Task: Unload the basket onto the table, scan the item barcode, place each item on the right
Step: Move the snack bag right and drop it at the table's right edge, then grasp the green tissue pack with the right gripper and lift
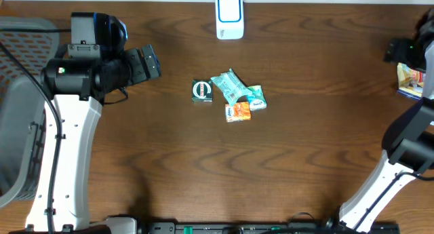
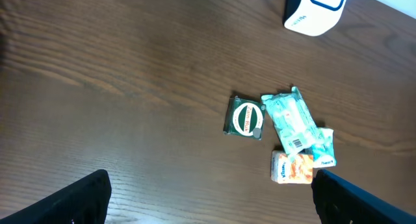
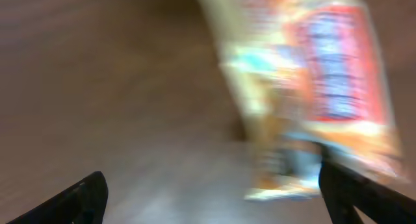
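The scanner (image 1: 229, 17), white with a blue face, stands at the table's back middle, and its corner shows in the left wrist view (image 2: 314, 10). In the table's middle lies a small heap: a dark green packet (image 1: 202, 91), a teal packet (image 1: 229, 87) with its barcode showing (image 2: 294, 143), and an orange pack (image 1: 237, 112). My left gripper (image 2: 211, 185) hangs open well left of the heap. At the far right edge my right gripper (image 3: 211, 185) stands open over a blurred orange and yellow packet (image 3: 312, 87), whose lower end is close to the right finger (image 3: 364, 198).
A grey mesh basket (image 1: 17, 112) fills the left edge behind the left arm. The same orange and yellow packet (image 1: 409, 81) shows at the table's right edge, under the right arm. A small teal pack (image 1: 258, 98) lies against the heap's right side.
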`<state>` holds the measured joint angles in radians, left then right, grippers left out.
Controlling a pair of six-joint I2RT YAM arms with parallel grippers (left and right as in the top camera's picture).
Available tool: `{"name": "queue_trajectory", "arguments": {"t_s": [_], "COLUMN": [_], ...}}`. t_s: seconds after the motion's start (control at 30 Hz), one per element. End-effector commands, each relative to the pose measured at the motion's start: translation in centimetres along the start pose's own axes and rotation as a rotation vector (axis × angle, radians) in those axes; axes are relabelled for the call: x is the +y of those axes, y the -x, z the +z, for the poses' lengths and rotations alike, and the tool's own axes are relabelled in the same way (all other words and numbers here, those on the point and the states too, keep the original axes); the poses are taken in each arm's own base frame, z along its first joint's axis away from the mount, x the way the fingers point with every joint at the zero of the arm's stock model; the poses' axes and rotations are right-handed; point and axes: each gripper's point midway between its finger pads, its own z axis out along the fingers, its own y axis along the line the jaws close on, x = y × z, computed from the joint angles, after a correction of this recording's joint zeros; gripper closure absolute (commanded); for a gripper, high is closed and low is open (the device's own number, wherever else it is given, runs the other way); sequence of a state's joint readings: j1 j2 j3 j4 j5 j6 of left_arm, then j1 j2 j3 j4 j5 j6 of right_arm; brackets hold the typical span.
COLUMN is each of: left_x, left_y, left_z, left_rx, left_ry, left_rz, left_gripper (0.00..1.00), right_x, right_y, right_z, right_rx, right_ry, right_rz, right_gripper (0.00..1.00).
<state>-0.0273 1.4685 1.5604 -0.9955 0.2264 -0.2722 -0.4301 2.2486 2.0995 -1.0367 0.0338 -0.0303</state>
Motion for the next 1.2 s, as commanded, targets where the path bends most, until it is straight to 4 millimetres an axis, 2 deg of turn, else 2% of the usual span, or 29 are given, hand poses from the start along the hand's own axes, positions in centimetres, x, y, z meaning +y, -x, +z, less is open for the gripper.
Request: {"name": "queue_trajectory", "arguments": {"t_s": [0.0, 0.03, 0.13, 0.2, 0.27, 0.33, 0.43, 0.57, 0.63, 0.73, 0.8, 0.87, 0.93, 1.0, 1.07, 1.17], "left_x": [0.2, 0.2, 0.2, 0.2, 0.2, 0.2, 0.2, 0.2, 0.2, 0.2, 0.2, 0.2, 0.2, 0.2, 0.2, 0.2], "left_y": [0.1, 0.1, 0.1, 0.1, 0.1, 0.1, 0.1, 0.1, 0.1, 0.1, 0.1, 0.1, 0.1, 0.1, 0.1, 0.1], "left_z": [0.0, 0.0, 0.0, 0.0, 0.0, 0.0, 0.0, 0.0, 0.0, 0.0, 0.0, 0.0, 0.0, 0.0, 0.0, 0.0], "left_rx": [-0.002, -0.002, -0.002, -0.002, -0.002, -0.002, -0.002, -0.002, -0.002, -0.002, -0.002, -0.002, -0.002, -0.002, -0.002, -0.002], "left_ry": [0.005, 0.005, 0.005, 0.005, 0.005, 0.005, 0.005, 0.005, 0.005, 0.005, 0.005, 0.005, 0.005, 0.005, 0.005, 0.005], "left_rz": [0.003, 0.003, 0.003, 0.004, 0.003, 0.004, 0.003, 0.003, 0.004, 0.003, 0.003, 0.003, 0.003, 0.003, 0.003, 0.004], "left_gripper": [0.02, 0.02, 0.02, 0.02, 0.02, 0.02, 0.02, 0.02, 0.02, 0.02, 0.02, 0.02, 0.02, 0.02, 0.02, 0.02], "right_x": [8.9, 11.5, 15.6, 19.7, 22.3, 24.4, 27.9, 30.6, 31.5, 32.2, 32.0, 32.2, 32.4, 32.3, 32.1, 32.2], "right_y": [0.6, 0.0, -2.0, -5.3, -7.9, -10.2, -14.4, -18.2, -19.4, -21.1, -22.1, -23.2, -24.3, -25.6, -26.4, -27.4], "right_z": [-2.9, -3.3, -3.7, -3.7, -3.4, -3.3, -3.0, -1.7, -1.3, -0.9, -0.6, -0.4, -0.3, 0.3, 0.8, 0.7], "right_rx": [-0.036, -0.016, 0.046, 0.144, 0.212, 0.264, 0.347, 0.37, 0.382, 0.415, 0.442, 0.474, 0.501, 0.527, 0.538, 0.567], "right_ry": [0.404, 0.485, 0.584, 0.635, 0.647, 0.656, 0.661, 0.574, 0.559, 0.55, 0.547, 0.579, 0.613, 0.623, 0.628, 0.662], "right_rz": [-0.053, -0.062, -0.099, -0.156, -0.204, -0.247, -0.333, -0.457, -0.455, -0.439, -0.44, -0.43, -0.422, -0.419, -0.416, -0.404], "right_gripper": [0.23, 0.24, 0.22, 0.15, 0.1, 0.01, 0.01, 0.02, 0.03, 0.11, 0.25, 0.33, 0.37, 0.49, 0.55, 0.85]}}
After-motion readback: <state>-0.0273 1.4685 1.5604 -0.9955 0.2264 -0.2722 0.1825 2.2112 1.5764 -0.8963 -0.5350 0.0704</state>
